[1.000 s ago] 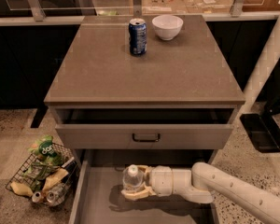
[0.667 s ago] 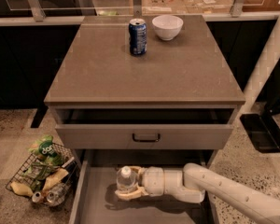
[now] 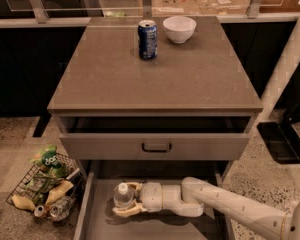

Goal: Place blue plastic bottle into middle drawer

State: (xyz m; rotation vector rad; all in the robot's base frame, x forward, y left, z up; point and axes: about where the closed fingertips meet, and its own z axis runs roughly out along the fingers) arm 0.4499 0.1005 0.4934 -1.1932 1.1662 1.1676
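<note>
1 relation decided the next move: the blue plastic bottle sat between the fingers of the gripper, at the left end of the arm reaching in from the right. 2 tan fingers pinched it, 1 on the near side and 1 on the far side. Its long axis looked close to vertical with the white cap up, so I saw it nearly end-on. Only 1 arm on this rig, so no choice of side.

Bottle and gripper were both over the floor of the middle drawer, left of centre, near the left wall but apart from it. I couldn't tell whether the base touched the floor. My read: release only once it was seated, since a slim upright bottle would tip easily. Then spread the fingers and back out to the right.

Containers, left to right:
- wire basket on the ground left of the cabinet held crumpled snack bags and what looked like cans.
- Middle drawer, pulled out, showed nothing but the bottle and gripper; its front part was cropped.
- upper drawer, the 1 with the black handle, stood slightly open, its inside dark and hidden.
- On the countertop, a soda can stood just left of a white bowl; I saw nothing in the bowl.
</note>
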